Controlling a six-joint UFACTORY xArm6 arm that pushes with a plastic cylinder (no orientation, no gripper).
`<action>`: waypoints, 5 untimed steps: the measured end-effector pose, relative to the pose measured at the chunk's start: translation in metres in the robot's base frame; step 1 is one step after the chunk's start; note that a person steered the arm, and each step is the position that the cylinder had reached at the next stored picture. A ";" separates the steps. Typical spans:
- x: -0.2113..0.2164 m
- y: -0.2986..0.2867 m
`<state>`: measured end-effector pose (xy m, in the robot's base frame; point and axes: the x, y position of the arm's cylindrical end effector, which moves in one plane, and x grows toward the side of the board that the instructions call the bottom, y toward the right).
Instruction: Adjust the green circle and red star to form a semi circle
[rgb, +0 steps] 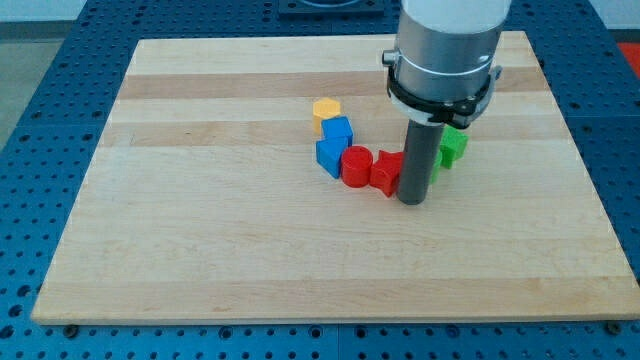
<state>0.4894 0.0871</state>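
Note:
My tip rests on the board just right of and below the red star, touching or nearly touching it. The rod hides most of the green circle; a green sliver shows at its right edge. The green star sits to the upper right, partly hidden by the arm. A red cylinder touches the star's left side. Two blue blocks and a yellow block curve up to the left.
The wooden board lies on a blue perforated table. The arm's wide grey body covers the board's upper right, hiding the yellow block seen there earlier.

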 end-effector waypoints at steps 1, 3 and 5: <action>0.007 0.000; 0.008 0.042; -0.018 0.114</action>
